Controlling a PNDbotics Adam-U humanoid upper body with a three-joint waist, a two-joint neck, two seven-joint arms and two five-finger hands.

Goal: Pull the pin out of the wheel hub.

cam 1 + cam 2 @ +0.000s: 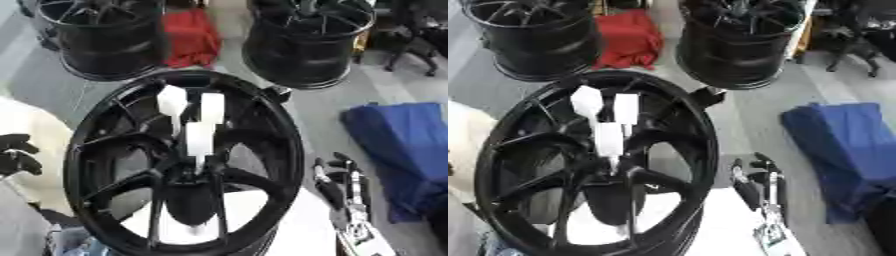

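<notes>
— 3 white pieces [199, 137] stand bunched over the middle of the wheel hub [267, 150], and we take the lowest, with its thin stem running down toward the centre, for the pin. Do we agree?

— We do, as a guess. The wheel hub stands tilted toward us on the white counter [293, 225], spokes facing up, and the pin looks seated in it. We cannot tell the 3 white pieces apart well enough to say whether they are 1 thing or several.

— So which step are we at?

— The very start, we judge: neither hand touches the pin. Our right hand [759, 186] rests low on the right, just beside the rim, fingers pointing up and relaxed, holding nothing.

— And the left hand [16, 156]?

— Only a dark part of it shows at the left edge, cut off by the frame. We cannot tell how it is set.

— What does the next move call for?

— A reach over the rim and between the spokes, a pinch on the white head, then a pull straight along the stem so it does not jam.

— What stays hidden?

— How deep the stem sits; the dark centre swallows its lower end.
</notes>
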